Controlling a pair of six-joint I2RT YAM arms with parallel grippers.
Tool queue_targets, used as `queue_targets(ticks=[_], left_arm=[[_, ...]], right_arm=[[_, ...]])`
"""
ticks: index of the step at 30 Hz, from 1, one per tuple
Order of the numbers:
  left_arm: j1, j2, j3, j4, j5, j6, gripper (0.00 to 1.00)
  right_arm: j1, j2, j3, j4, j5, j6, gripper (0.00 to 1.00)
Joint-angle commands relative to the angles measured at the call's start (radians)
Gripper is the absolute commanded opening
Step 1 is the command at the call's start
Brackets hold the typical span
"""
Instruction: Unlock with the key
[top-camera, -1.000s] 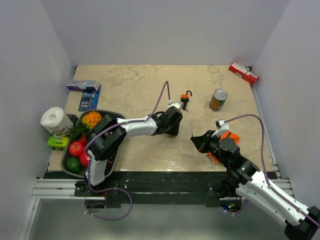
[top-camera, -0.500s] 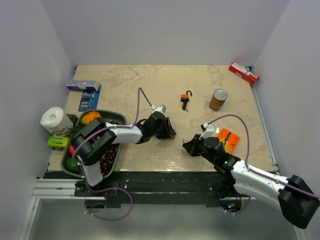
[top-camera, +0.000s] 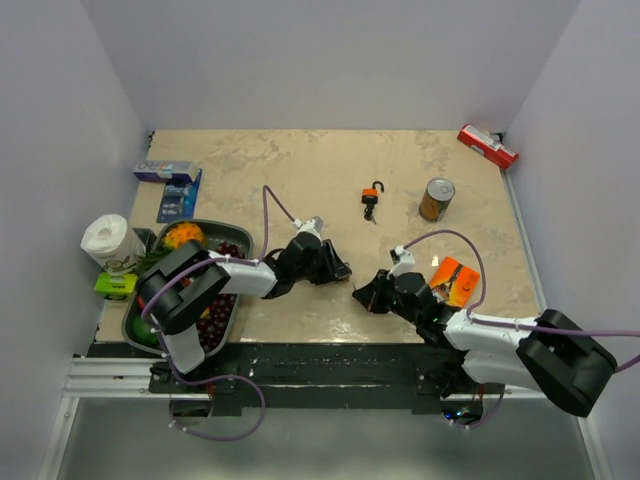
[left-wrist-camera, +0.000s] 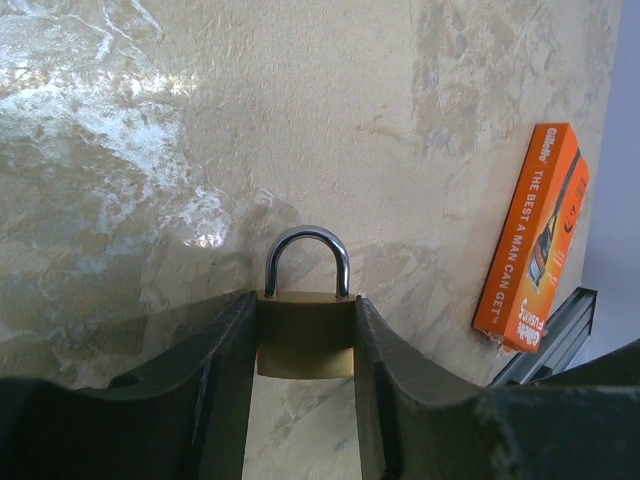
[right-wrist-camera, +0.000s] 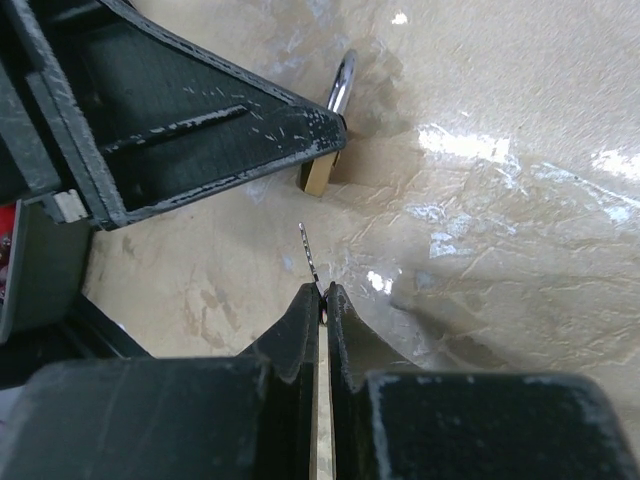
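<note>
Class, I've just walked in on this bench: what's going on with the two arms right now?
The left arm holds a small brass padlock by its body between its jaws, with the shackle closed. The right arm has its jaws shut on the key. The key's thin blade points toward the bottom of the brass padlock but is not yet in it. An orange padlock lies apart, farther back, with neither arm touching it.
</note>
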Motion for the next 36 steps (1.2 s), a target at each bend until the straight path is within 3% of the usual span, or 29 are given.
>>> queue_targets(ticks=[1,19,36], left_arm=[[0.005,-0.019,-0.027,0.087,0.006,-0.025,0.00],[0.006,-0.022,-0.042,0.104,0.009,-0.014,0.00],[0.008,-0.014,-0.058,0.132,0.020,-0.020,0.00]], right_arm=[[0.012,0.063,0.020,0.108,-0.021,0.045,0.00],[0.022,0.284,0.077,0.208,-0.048,0.100,0.00],[0.021,0.321,0.097,0.176,0.028,0.163,0.00]])
